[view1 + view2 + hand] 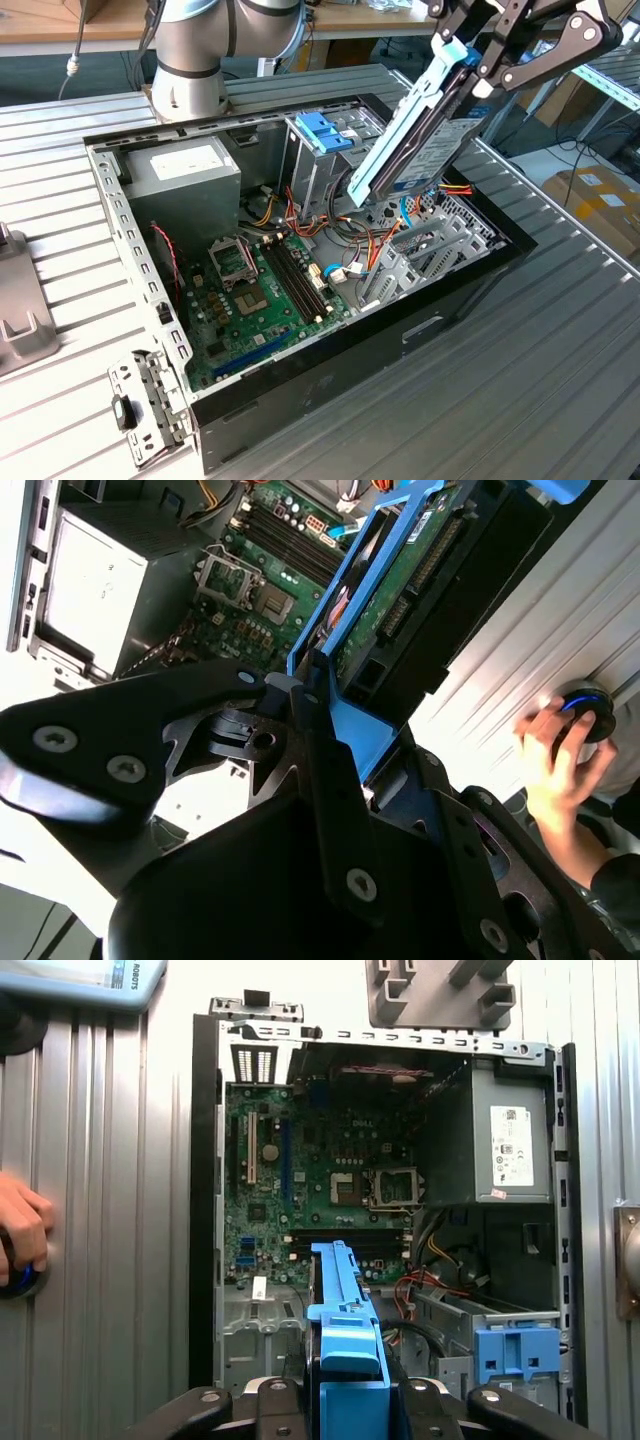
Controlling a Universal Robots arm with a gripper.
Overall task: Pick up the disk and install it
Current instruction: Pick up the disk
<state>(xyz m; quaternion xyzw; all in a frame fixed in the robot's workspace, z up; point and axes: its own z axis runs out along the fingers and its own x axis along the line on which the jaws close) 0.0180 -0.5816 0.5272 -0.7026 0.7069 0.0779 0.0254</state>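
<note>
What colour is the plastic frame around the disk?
Light blue; the frame of the disk shows best in the exterior view.

- In the exterior view, bright, even light falls from above; the bench (pixel 560 380) shows a sheen toward 9 o'clock.
- The computer case (pixel 330 385) is dimmer inside, with shadow along its wall at 9 o'clock.
- In the second wrist view the bench glares near white, and the end effector (pixel 310 695) is a dark silhouette beside the disk (pixel 400 590).
- In the first wrist view the bench washes out pale.
</note>
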